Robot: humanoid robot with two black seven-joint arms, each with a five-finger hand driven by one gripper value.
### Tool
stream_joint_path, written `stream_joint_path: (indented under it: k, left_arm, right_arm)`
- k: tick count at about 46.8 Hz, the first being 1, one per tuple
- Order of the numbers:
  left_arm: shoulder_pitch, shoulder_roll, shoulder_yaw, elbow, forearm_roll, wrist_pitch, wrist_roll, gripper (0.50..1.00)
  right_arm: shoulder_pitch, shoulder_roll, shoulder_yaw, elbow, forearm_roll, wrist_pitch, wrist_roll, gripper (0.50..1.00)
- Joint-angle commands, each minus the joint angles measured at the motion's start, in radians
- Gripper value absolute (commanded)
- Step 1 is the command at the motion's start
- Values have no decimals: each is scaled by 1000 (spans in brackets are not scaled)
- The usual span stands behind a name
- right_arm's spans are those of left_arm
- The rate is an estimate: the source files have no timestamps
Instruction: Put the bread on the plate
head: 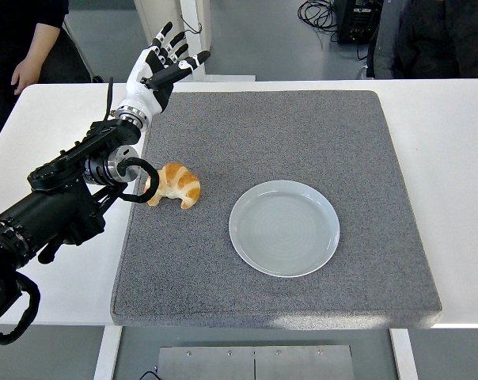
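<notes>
At the far left, a person's hand (25, 75) hangs beside the top corner of the white desk (453, 158), belonging to someone in dark clothing who stands behind it. The robot's black left arm (57, 210) comes in from the lower left edge and reaches diagonally up over the desk's left side. It ends in the left hand (161, 67), white with black fingers (193, 62), raised above the far left corner of the grey mat (286, 134). The fingers are spread wide and hold nothing; the palm is well apart from anything on the desk.

A black cable loop (134, 180) near the arm's wrist joint curves just beside the bread (176, 184), a golden-brown croissant that lies on the mat close to its left edge. Whether the loop touches the croissant is hard to tell. The bread is beneath the forearm's line but well short of the raised hand.

Right of the bread, apart from it, sits the round pale grey plate (284, 227), flat on the mat near its middle, with nothing on it. Farther right the mat ends and bare white desk runs to the edge. The right arm does not show.
</notes>
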Motion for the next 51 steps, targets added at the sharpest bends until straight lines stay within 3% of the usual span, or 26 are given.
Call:
stream_joint_path:
  k: [1, 9, 24, 32, 42, 51]
  left_arm:
    - [-15, 24, 4, -34, 1, 6, 26, 972]
    - [-67, 113, 56, -167, 1, 80, 151, 966]
    - [-266, 262, 352, -367, 1, 163, 162, 910]
    - [-400, 362, 535, -482, 1, 163, 166, 910]
    - [-559, 465, 740, -607, 18, 143, 241, 913]
    - [-656, 477, 889, -638, 102, 123, 240, 924]
  right_arm:
    - [0, 0, 0, -1, 0, 0, 0, 1000]
    - [0, 0, 0, 0, -1, 0, 0, 1000]
    - [0, 0, 0, -2, 0, 0, 0, 1000]
    - [0, 0, 2, -2, 0, 0, 0, 1000]
    - [0, 0, 2, -2, 0, 0, 0, 1000]
    - [0, 0, 0, 0, 0, 0, 0, 1000]
